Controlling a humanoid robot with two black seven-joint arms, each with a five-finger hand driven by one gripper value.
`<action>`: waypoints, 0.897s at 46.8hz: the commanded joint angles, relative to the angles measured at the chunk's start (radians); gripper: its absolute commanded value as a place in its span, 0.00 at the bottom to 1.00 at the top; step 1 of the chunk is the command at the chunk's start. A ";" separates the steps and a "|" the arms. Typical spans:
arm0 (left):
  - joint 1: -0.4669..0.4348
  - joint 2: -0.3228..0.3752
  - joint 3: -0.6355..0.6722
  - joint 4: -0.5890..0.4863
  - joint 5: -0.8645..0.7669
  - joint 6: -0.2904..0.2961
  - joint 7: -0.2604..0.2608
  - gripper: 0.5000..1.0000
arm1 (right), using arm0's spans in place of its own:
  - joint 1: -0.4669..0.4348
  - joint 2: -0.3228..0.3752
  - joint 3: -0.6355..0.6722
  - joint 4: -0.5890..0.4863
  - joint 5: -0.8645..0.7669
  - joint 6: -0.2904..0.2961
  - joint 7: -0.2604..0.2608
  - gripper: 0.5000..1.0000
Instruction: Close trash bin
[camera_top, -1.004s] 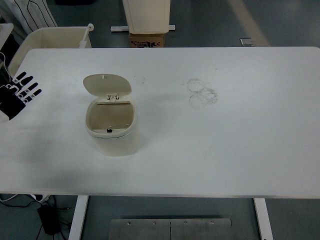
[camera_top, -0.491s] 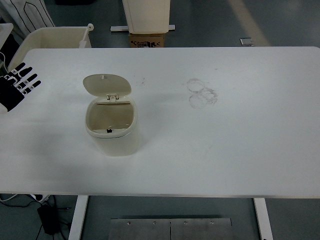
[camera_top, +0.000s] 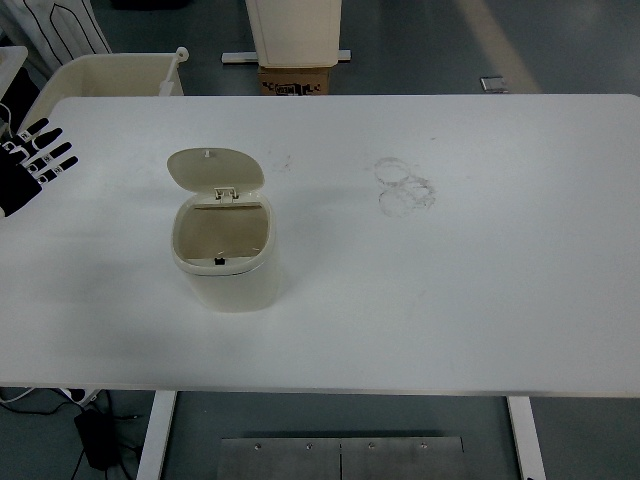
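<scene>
Left hand has pulled back toward the left edge of the desk over the last second, now sitting higher and further out than before, fingers spread flat and holding nothing. That puts it well apart from the trash bin, so no closing motion is underway; my read is the arm is either retreating or resetting, and the task is not started in any useful sense. Right hand is out of view. Bin stands upright on the left half of the desk, cream-coloured, unmoved across the frames. Its lid is swung up and back on the rear hinge, standing open behind the mouth. Inside looks empty apart from a small dark latch bit at the front rim; interior bottom is shadowed, so can't fully rule out contents. Faint ring marks on the desk to the right of the bin, irrelevant. Beyond the far edge, a cream tub on the floor, contents not visible. To finish, the hand would need to come back in and push the lid forward and down.
</scene>
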 joint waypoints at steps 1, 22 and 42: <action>0.001 0.004 0.000 -0.011 0.000 0.005 0.000 1.00 | 0.000 0.000 0.000 0.000 0.000 0.000 0.000 0.98; 0.007 0.044 0.000 -0.059 0.000 0.014 0.000 1.00 | -0.003 0.000 0.000 0.000 0.000 0.000 0.000 0.98; 0.011 0.144 0.020 -0.221 0.001 0.066 0.026 1.00 | -0.014 0.000 0.000 0.000 0.000 0.000 0.000 0.98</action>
